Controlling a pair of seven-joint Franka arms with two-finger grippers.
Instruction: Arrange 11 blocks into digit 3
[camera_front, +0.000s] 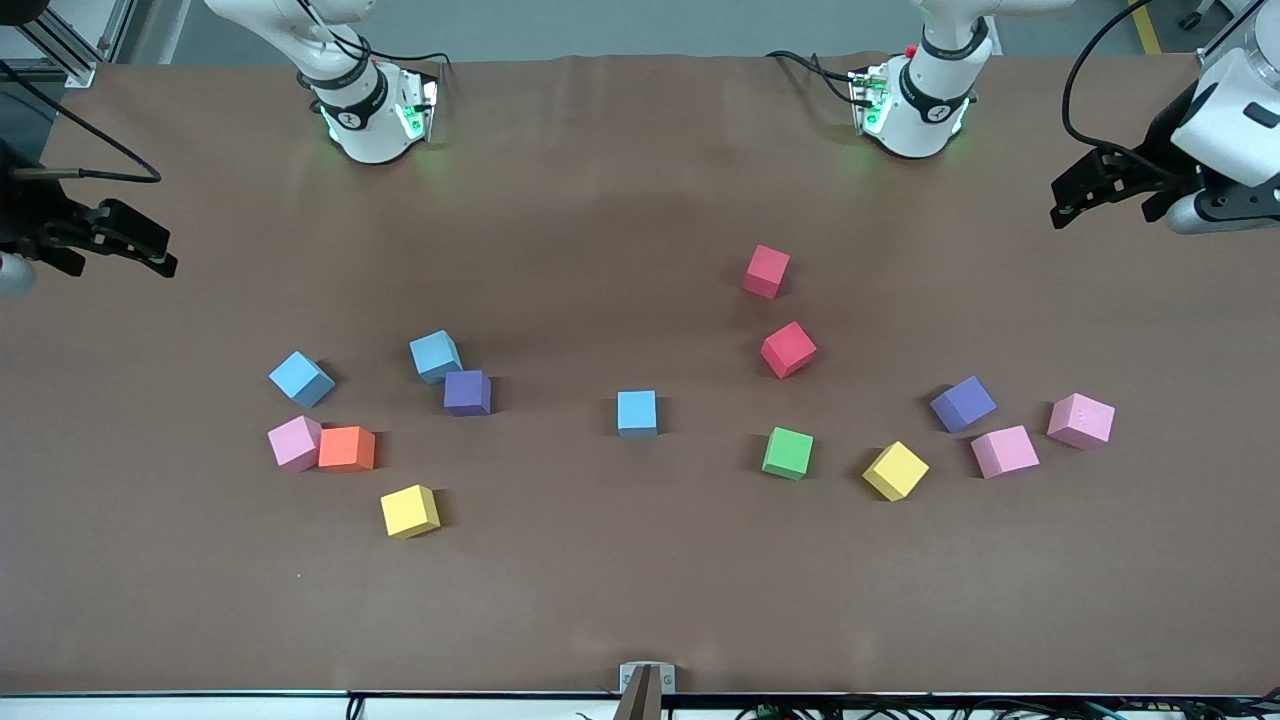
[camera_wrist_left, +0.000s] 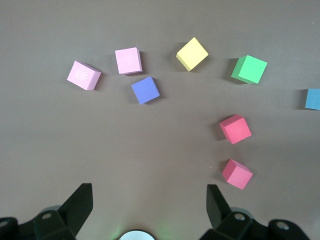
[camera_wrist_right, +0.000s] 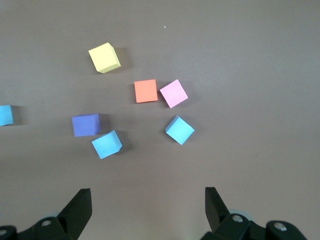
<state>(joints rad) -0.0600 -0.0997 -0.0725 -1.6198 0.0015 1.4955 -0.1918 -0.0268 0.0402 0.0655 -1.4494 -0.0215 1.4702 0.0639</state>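
Blocks (camera_front: 636, 412): fourteen scattered loose on desk (camera_front: 640, 600); digit 3 unstarted, all placements remain. Left end effector (camera_front: 1100, 190) and right end effector (camera_front: 110, 245): spread wide, empty, waiting over desk ends.

A high front camera faces both robot bases across the table (camera_front: 640, 620); each wrist camera looks straight down from well above, both catching the middle light blue block (camera_front: 637, 413).
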